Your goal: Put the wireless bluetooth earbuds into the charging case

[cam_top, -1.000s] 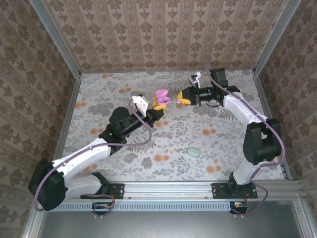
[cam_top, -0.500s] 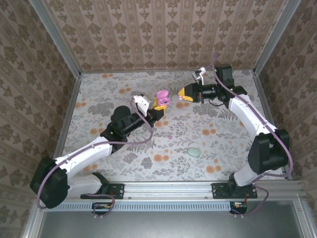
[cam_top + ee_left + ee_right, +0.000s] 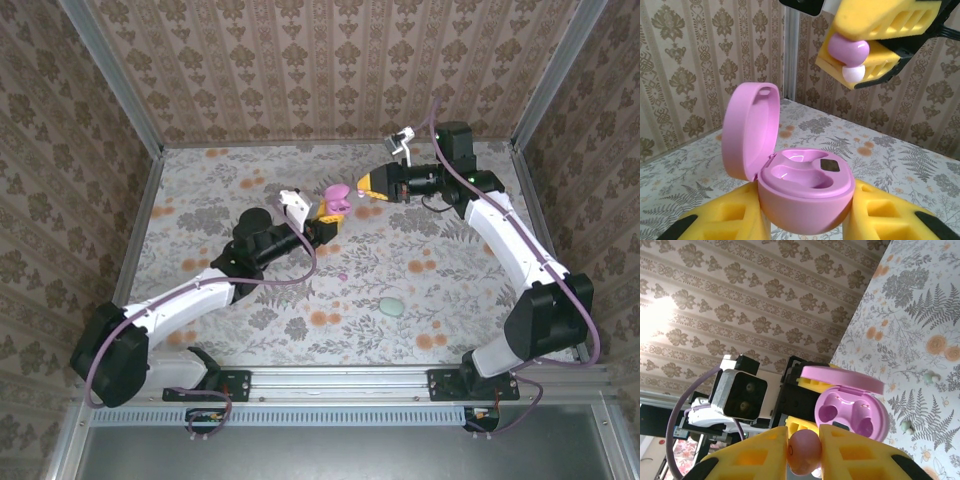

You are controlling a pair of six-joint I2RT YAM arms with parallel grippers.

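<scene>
I can read no lettering, label, brand or number anywhere. The small dark panel (image 3: 830, 165) on the pink charging case (image 3: 805, 202) carries no characters that I can make out.
</scene>
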